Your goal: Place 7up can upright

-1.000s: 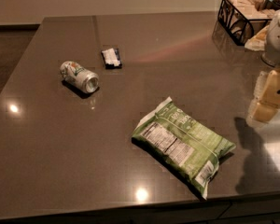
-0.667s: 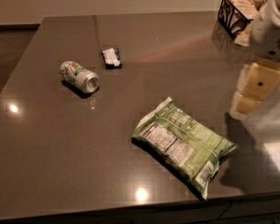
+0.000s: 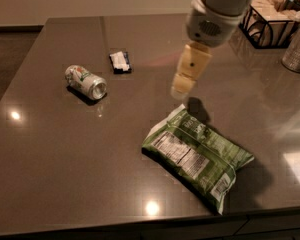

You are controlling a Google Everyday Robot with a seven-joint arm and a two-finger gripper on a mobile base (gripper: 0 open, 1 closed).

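Swung left since the earlier frames, from the right edge of the table (image 3: pixel 50 174) toward its middle: the tool (image 3: pixel 180 89), cream-coloured, pointing down and to the left under a white-grey arm (image 3: pixel 212 19) entering from the top. Hovering now over the bare patch just beyond the upper end of the green snack bag (image 3: pixel 197 154), with a dark shadow cast on that end of the bag. Open or closed: cannot tell.

Lying on its side at left of centre, well apart from the tool: the 7up can (image 3: pixel 86 82), silver-white with green and red marks, shiny round end turned toward the lower right, resting on the table alone. Not upright. Same spot and same pose as in the earlier frames.

Farther back and to the right of the can, near it but not touching: a small dark packet (image 3: pixel 121 62) with a white label, flat on the table.

Near the front edge, right of centre: the snack bag, flat and set diagonally, printed back panel facing up.

At the far right corner: a black wire basket (image 3: pixel 270 21) with pale contents, and near it at the right border a shiny metal container (image 3: pixel 297 51), partly cut off.
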